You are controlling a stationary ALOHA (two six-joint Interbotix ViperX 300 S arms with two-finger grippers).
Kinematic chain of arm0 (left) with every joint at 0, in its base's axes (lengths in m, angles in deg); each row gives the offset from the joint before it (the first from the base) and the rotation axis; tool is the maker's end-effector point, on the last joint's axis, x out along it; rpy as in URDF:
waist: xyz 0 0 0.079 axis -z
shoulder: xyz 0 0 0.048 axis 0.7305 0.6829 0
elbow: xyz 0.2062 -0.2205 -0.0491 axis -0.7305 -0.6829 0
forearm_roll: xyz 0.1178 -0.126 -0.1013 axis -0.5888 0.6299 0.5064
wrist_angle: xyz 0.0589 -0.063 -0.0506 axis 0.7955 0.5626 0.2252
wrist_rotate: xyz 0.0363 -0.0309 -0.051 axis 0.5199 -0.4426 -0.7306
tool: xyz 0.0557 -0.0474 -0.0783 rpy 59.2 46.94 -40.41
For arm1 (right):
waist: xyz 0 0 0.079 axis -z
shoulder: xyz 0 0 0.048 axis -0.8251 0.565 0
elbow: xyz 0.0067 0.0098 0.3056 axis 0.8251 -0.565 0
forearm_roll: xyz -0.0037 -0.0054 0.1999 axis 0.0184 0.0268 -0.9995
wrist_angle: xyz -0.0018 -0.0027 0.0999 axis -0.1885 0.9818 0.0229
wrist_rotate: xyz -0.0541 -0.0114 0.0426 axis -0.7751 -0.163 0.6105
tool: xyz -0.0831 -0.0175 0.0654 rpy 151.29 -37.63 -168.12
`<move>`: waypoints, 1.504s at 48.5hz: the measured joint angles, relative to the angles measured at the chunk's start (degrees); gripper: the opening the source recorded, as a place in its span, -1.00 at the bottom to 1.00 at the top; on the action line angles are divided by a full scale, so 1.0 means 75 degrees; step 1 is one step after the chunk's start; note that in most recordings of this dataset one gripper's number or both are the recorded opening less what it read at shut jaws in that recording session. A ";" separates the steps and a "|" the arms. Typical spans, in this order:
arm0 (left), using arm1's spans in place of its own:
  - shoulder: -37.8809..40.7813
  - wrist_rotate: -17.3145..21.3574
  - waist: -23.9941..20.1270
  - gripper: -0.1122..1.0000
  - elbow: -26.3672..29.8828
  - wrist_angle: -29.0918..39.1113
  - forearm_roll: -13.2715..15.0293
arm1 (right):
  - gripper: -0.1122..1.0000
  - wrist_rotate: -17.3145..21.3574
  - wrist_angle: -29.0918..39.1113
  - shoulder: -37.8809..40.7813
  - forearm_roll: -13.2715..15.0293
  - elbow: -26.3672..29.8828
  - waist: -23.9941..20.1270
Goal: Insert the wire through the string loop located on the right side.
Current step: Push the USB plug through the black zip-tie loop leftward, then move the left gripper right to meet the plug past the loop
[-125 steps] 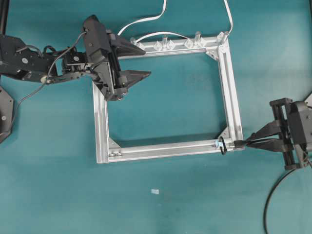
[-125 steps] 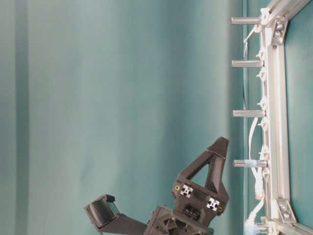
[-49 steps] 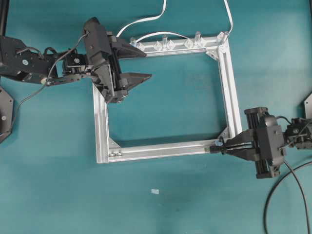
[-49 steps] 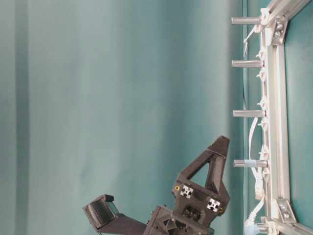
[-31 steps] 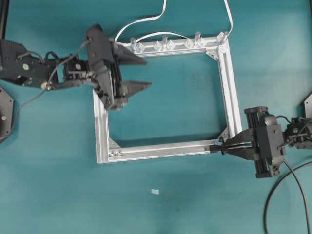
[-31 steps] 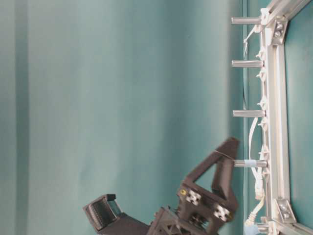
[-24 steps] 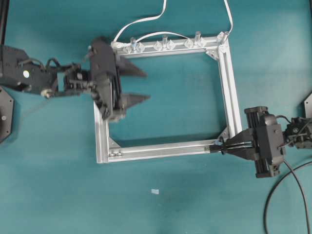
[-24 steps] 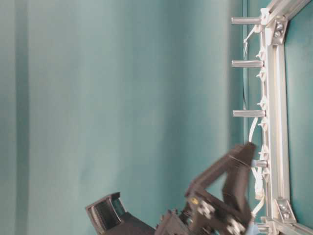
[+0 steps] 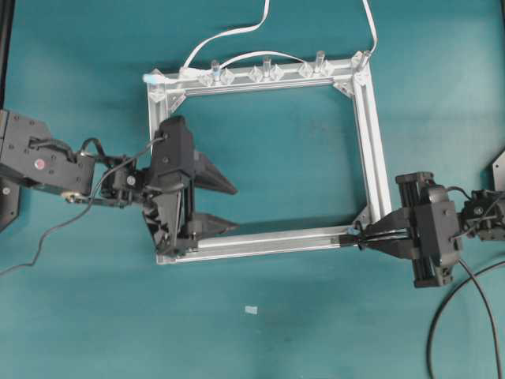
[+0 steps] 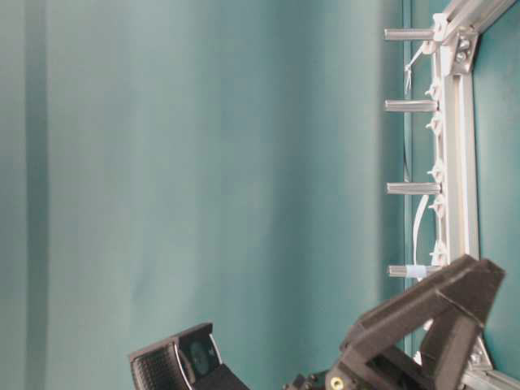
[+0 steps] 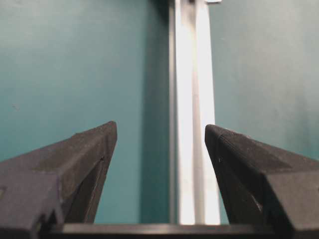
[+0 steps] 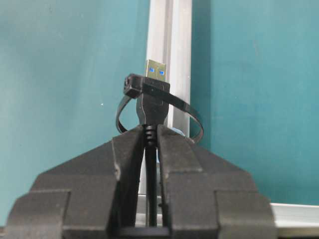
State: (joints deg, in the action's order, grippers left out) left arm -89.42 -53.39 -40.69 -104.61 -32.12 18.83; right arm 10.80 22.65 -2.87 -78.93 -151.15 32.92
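Two grippers work around a silver frame (image 9: 371,142) lying on the teal table (image 9: 260,339). In the overhead view the right gripper (image 9: 364,238) sits at the lower right, its jaws pressed together on the wire (image 9: 442,316), which trails off as a black curve toward the bottom right corner. The right wrist view shows the grip: the fingers (image 12: 132,149) pinch the wire (image 12: 151,164) just behind its plug, and the plug's metal tip, with blue inside, pokes up through the string loop (image 12: 159,104) at the centre of the frame, over the silver bar. In the overhead view the string loop (image 9: 353,234) is a tiny dark ring at the frame's lower right corner, right at the gripper's tips.

The left gripper (image 9: 229,207) is at the lower left, over the frame's bottom left corner, jaws spread wide and holding nothing. Its wrist view shows the bright frame bar running up between the two dark fingers (image 11: 75,159). A flat white cable (image 9: 229,31) loops away from the frame's top bar, where metal pegs (image 9: 264,67) stand.
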 measured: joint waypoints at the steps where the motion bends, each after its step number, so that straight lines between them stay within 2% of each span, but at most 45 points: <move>1: -0.0012 -0.0023 0.0012 0.52 0.0000 0.0000 0.0000 | -0.60 0.0000 -0.0012 0.0000 0.0000 -0.0012 0.0000; 20: 0.0281 -0.0047 0.0047 0.52 0.0246 0.0035 0.0000 | -0.60 0.0000 -0.0023 0.0000 0.0000 -0.0012 0.0000; 56: 0.3012 -0.0035 0.0152 0.55 0.3574 0.0340 -0.0012 | -0.60 0.0000 -0.0188 0.0000 0.0000 -0.0012 0.0000; 73: 0.3645 -0.0035 0.0211 0.60 0.4395 0.0340 -0.0023 | -0.60 0.0000 -0.0211 0.0000 0.0000 0.0000 0.0000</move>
State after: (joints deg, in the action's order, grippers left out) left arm -62.08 -53.65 -39.11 -71.65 -29.57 18.65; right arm 10.80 21.07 -2.87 -78.93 -151.15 32.92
